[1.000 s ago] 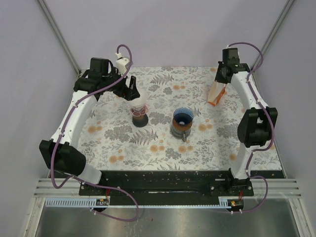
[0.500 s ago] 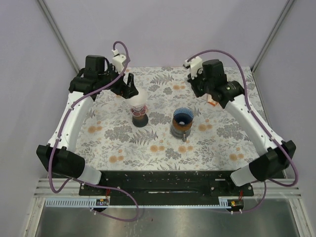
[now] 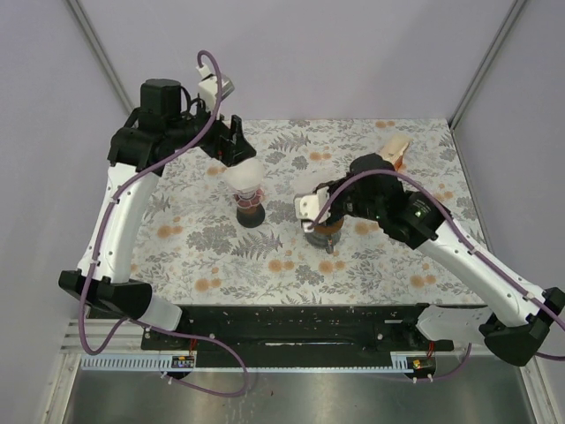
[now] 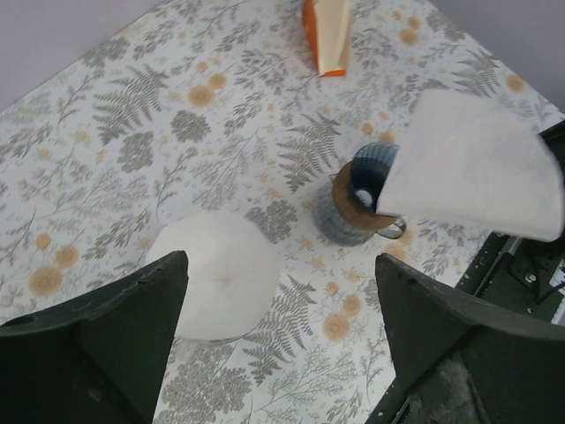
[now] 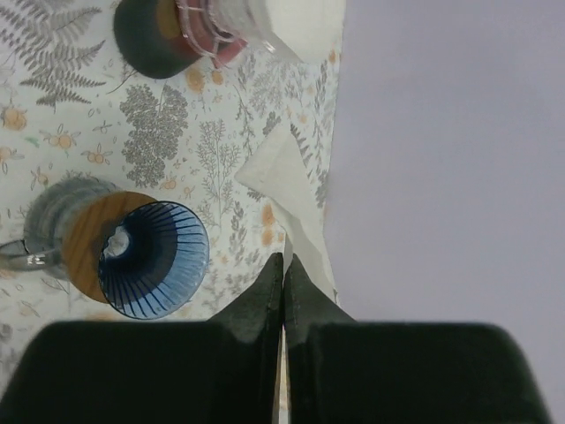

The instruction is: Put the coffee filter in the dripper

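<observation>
Right gripper [image 5: 282,269]: pinched shut on the coffee filter [image 5: 281,172], which fans out beyond its tips.
Dripper [image 5: 154,256]: mouth up, just beside the filter, not yet under it.
Left gripper [image 4: 278,274]: wide, empty, farther off.

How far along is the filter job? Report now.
Done: the filter is picked up, pinched in the shut right gripper. In hand: it hangs close beside the blue dripper. Left: the dripper is empty; the filter has yet to go in and be released.

Robot lab test cell, plain lilac walls [image 3: 309,53], aluminium frame posts [image 3: 102,57], floral-cloth table [image 3: 229,265]
</observation>
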